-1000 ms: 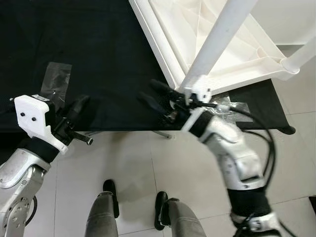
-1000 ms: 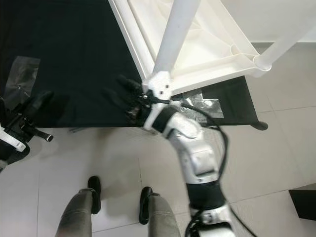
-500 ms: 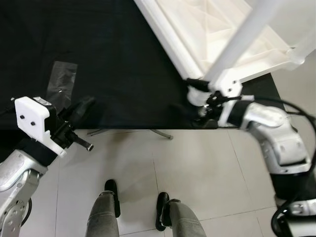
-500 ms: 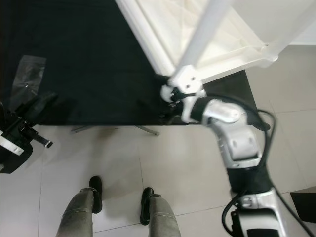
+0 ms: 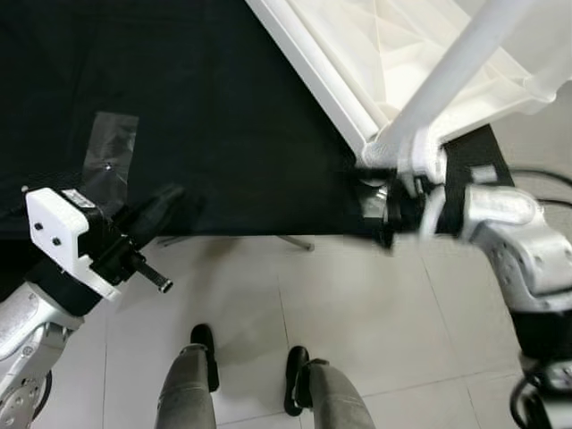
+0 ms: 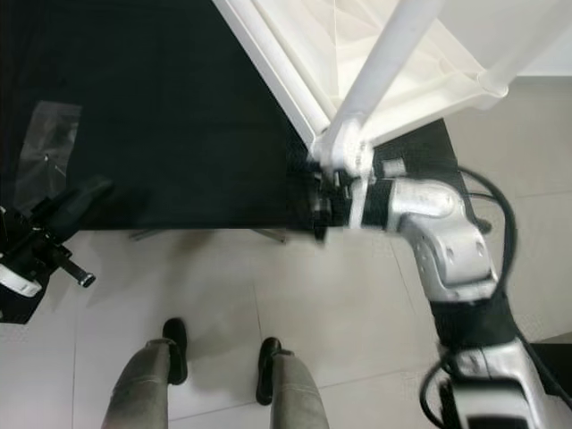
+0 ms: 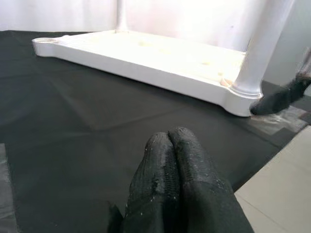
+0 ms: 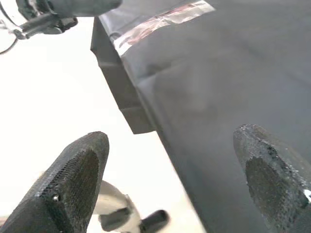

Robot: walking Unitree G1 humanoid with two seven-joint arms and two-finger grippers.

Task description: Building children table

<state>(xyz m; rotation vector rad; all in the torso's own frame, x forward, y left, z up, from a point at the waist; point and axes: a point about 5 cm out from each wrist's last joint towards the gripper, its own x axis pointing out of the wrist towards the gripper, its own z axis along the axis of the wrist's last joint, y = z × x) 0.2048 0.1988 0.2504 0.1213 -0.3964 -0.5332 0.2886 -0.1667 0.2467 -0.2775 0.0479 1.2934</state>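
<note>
Left wrist view: left gripper point(image 7: 170, 145) pressed together; right gripper point(image 8: 170, 160) spread apart near children table point(image 5: 375, 54).

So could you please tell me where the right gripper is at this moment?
In the left eye view the right gripper is on the robot's right, at the black table's front edge, just below the near corner of the upturned white tabletop, fingers open.

We're in a plain tiled indoor room, pale floor tiles point(image 5: 357, 304) underfoot, a black cloth-covered table point(image 5: 179, 107) with clear plastic bags on it, more test setup than lived-in home.
</note>
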